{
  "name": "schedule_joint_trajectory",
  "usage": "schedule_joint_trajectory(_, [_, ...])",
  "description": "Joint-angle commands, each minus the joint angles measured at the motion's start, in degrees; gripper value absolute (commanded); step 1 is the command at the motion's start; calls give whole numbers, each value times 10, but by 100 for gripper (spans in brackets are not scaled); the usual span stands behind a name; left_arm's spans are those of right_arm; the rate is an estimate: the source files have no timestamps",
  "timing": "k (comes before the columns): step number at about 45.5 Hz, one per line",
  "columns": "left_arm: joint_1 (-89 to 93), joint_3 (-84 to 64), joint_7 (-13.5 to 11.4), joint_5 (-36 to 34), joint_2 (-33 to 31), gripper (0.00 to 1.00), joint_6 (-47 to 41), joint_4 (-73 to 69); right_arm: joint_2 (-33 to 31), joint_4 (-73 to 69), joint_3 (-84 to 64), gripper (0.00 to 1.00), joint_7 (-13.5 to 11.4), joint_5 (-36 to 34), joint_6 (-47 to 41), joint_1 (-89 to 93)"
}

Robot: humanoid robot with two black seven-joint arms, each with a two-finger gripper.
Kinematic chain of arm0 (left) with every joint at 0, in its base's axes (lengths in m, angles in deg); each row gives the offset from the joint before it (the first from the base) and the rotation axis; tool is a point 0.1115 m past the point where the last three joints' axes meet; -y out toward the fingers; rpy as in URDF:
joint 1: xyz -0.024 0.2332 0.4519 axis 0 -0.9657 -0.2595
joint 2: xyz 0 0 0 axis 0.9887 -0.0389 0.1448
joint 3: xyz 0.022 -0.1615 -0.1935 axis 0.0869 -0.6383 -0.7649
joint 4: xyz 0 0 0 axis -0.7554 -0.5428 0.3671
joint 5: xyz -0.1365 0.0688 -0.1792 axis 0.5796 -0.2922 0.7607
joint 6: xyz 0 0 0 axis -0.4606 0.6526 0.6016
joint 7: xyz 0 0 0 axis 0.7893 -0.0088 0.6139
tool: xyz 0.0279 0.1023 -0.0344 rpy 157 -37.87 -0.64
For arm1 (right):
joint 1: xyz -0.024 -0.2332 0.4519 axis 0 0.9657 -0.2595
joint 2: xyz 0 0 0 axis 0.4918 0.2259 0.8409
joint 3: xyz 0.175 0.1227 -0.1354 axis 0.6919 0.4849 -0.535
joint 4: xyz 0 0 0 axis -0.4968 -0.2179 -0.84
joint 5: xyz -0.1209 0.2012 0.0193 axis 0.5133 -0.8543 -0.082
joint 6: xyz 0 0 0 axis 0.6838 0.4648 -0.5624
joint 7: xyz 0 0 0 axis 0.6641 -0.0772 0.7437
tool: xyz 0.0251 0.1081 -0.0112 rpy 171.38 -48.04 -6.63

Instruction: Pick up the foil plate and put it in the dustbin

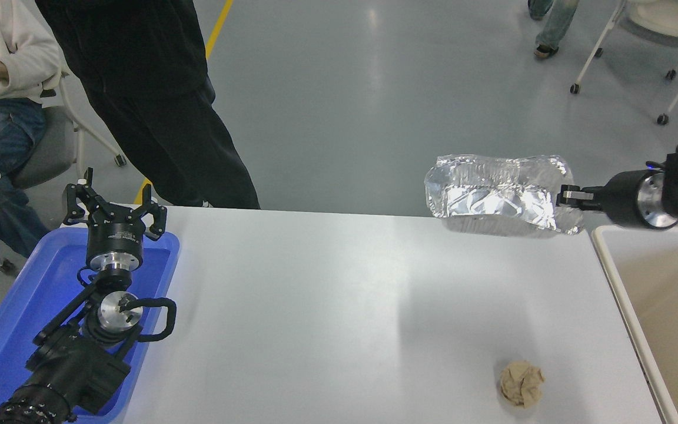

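The foil plate [501,194], shiny, silver and crumpled, hangs in the air above the table's far right edge. My right gripper [567,195] reaches in from the right edge and is shut on the plate's right rim. To the right of the table lies the dustbin [615,277], cream-rimmed with a beige inside, with only its left part in view. The plate hangs just left of the dustbin's far corner. My left gripper [114,209] is parked open over the blue tray at the lower left.
A shallow blue tray [9,318] sits at the table's left end under the left arm. A crumpled brown paper ball [521,384] lies near the front right. A person in black stands at the far left edge; another sits beside them.
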Motion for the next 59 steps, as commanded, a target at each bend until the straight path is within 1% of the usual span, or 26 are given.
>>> schedule_joint_trajectory(1, [0,0,0,0,0,99,0,0,-57,-39,-82,0,-25,-8,-74,-156])
schedule_joint_trajectory(4, [0,0,0,0,0,99,0,0,-65,-35,-103,0,-30,-31,-83,-183])
schedule_joint_trajectory(6, [0,0,0,0,0,99,0,0,-68,-32,-121,0,-42,-54,-84,-201])
schedule_joint_trajectory(8, [0,0,0,0,0,99,0,0,-74,-22,-143,0,-56,-90,-83,-222])
schedule_joint_trajectory(13, [0,0,0,0,0,99,0,0,-87,-9,-173,0,-77,-175,-68,-254])
schedule_joint_trajectory(17, [0,0,-1,0,0,99,0,0,-107,15,-183,0,-97,-236,-24,-263])
schedule_joint_trajectory(20, [0,0,0,0,0,99,0,0,-118,41,-186,0,-107,-273,10,-262])
schedule_joint_trajectory(26, [0,0,0,0,0,99,0,0,-130,114,-189,0,-111,-336,88,-245])
schedule_joint_trajectory(30, [0,0,0,0,0,99,0,0,-145,166,-184,0,-109,-366,135,-187])
schedule_joint_trajectory(36, [0,0,0,0,0,99,0,0,-187,226,-167,0,-99,-379,172,-103])
schedule_joint_trajectory(38, [0,0,0,0,0,99,0,0,-195,238,-161,0,-89,-384,172,-74])
schedule_joint_trajectory(39, [0,0,0,0,0,99,0,0,-197,246,-156,0,-79,-393,174,-50])
schedule_joint_trajectory(43, [0,0,-1,0,0,99,0,0,-205,264,-151,0,-63,-433,175,1])
schedule_joint_trajectory(49, [0,0,0,0,0,99,0,0,-204,275,-150,0,-39,-477,173,54])
schedule_joint_trajectory(53, [0,0,-1,0,0,99,0,0,-200,275,-146,0,-32,-498,175,82])
schedule_joint_trajectory(56, [0,0,0,0,0,99,0,0,-189,276,-140,0,-26,-518,179,114])
schedule_joint_trajectory(59, [0,0,0,0,0,99,0,0,-170,280,-125,0,-13,-539,183,156])
